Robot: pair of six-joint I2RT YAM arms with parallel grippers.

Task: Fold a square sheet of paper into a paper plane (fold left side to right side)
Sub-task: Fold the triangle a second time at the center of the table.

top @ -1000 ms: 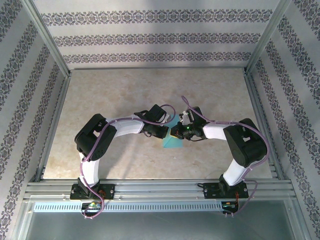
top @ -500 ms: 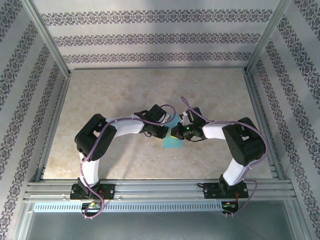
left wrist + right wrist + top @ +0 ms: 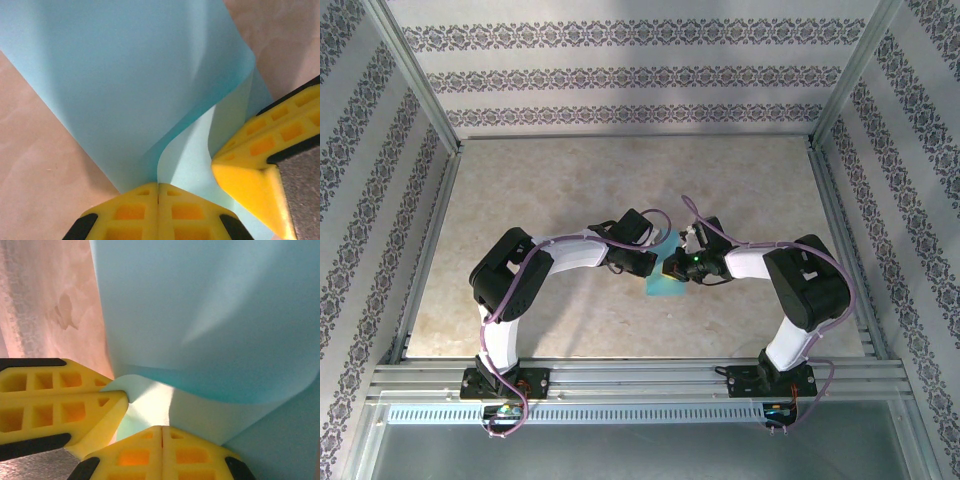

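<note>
The square sheet of paper (image 3: pixel 663 285) is turquoise-blue and lies at mid-table, one part lifted and curled over the flat rest (image 3: pixel 125 75). My left gripper (image 3: pixel 158 186) is shut on the raised paper edge, which runs into the seam between its yellow fingertips. Close on its right are both shut fingers of the right gripper (image 3: pixel 255 170). My right gripper (image 3: pixel 161 429) is shut on the same curled flap (image 3: pixel 200 405), with the left gripper's fingers (image 3: pixel 60 405) just to its left. In the top view the two grippers, left (image 3: pixel 654 262) and right (image 3: pixel 671 265), meet tip to tip over the paper.
The beige marbled tabletop (image 3: pixel 540 190) is ringed by an aluminium frame (image 3: pixel 425 240) and patterned walls. Both arms bend inward from their bases at the near edge, elbows out to the left (image 3: pixel 505 270) and right (image 3: pixel 810 280).
The arms have hardly moved. The patch of paper showing below the grippers has kept its squared outline.
</note>
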